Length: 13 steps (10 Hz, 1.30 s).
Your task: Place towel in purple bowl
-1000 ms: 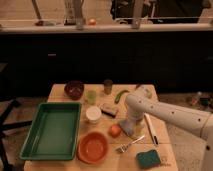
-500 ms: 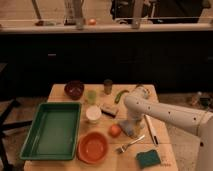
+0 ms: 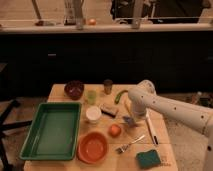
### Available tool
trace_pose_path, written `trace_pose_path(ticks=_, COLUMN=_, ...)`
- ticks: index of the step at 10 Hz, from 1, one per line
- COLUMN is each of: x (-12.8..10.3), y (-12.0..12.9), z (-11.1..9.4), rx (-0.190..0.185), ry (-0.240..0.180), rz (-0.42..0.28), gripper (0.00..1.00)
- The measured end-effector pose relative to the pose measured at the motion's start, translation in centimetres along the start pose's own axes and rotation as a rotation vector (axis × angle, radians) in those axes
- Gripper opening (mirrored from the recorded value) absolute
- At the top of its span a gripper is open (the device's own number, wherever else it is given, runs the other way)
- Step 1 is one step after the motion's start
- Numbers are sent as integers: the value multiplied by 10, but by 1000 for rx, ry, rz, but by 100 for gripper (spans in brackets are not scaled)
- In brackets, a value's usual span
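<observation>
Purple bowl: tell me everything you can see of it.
The dark purple round bowl stands upright near the far left corner of the wooden table. It looks smooth and plastic-like, dark inside, with nothing visible in it. A small green cup stands apart to its right; the green plastic tray lies in front. Only the table touches it. The gripper is well away, low over the table's right-middle.
</observation>
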Motion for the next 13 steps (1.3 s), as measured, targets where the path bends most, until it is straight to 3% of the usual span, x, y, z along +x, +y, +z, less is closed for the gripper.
trace_pose_path(ticks=3, x=24, y=-4, z=-59, rx=50, ry=-20, rz=58, gripper=0)
trace_pose_path(ticks=5, x=23, y=-2, z=-88, rx=65, ry=-29, rz=42, gripper=0)
trace_pose_path(ticks=9, x=-26, y=5, z=-110, rx=61, ry=-63, rz=-77, gripper=0)
trace_pose_path(ticks=13, x=-23, y=6, z=-110, rx=56, ry=-55, rz=-76, gripper=0)
